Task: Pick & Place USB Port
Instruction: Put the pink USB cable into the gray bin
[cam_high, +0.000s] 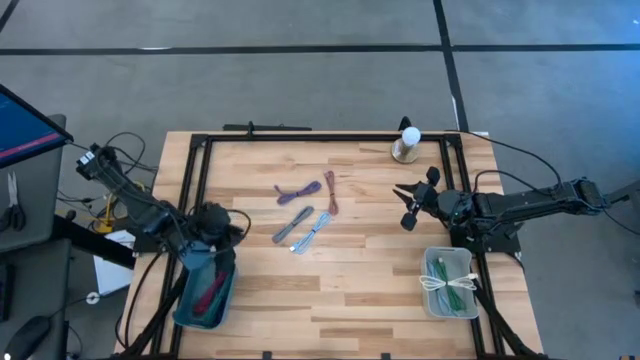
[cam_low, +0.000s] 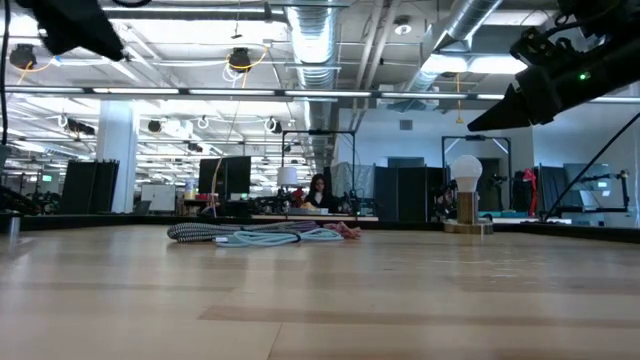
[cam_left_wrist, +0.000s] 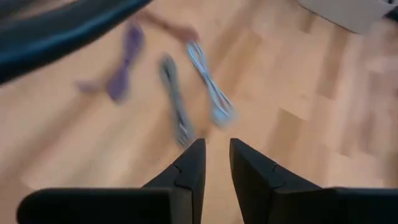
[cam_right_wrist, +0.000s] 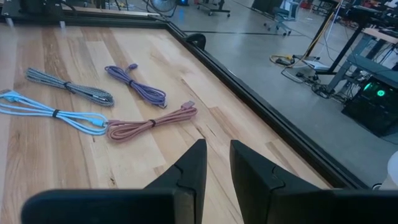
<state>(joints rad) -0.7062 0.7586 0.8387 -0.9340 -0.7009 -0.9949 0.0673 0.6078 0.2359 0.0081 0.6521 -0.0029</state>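
Note:
Four coiled USB cables lie at the middle of the wooden table: purple (cam_high: 298, 191), pink (cam_high: 330, 192), grey (cam_high: 291, 224) and light blue (cam_high: 315, 233). My left gripper (cam_high: 225, 240) hangs above the far end of a blue bin (cam_high: 190, 310) at the near left. Its fingers stand a narrow gap apart (cam_left_wrist: 216, 144) with nothing between them, pointing toward the cables. My right gripper (cam_high: 405, 207) hovers at the right, level with the cables. Its fingers are also slightly apart and empty (cam_right_wrist: 217, 146), and it faces the pink cable (cam_right_wrist: 152, 124).
The blue bin holds a red cable (cam_high: 212, 290). A white bin (cam_high: 432, 300) at the near right holds green and white cables. A small lamp (cam_high: 407, 145) stands at the far right. A black frame (cam_high: 330, 136) rims the table.

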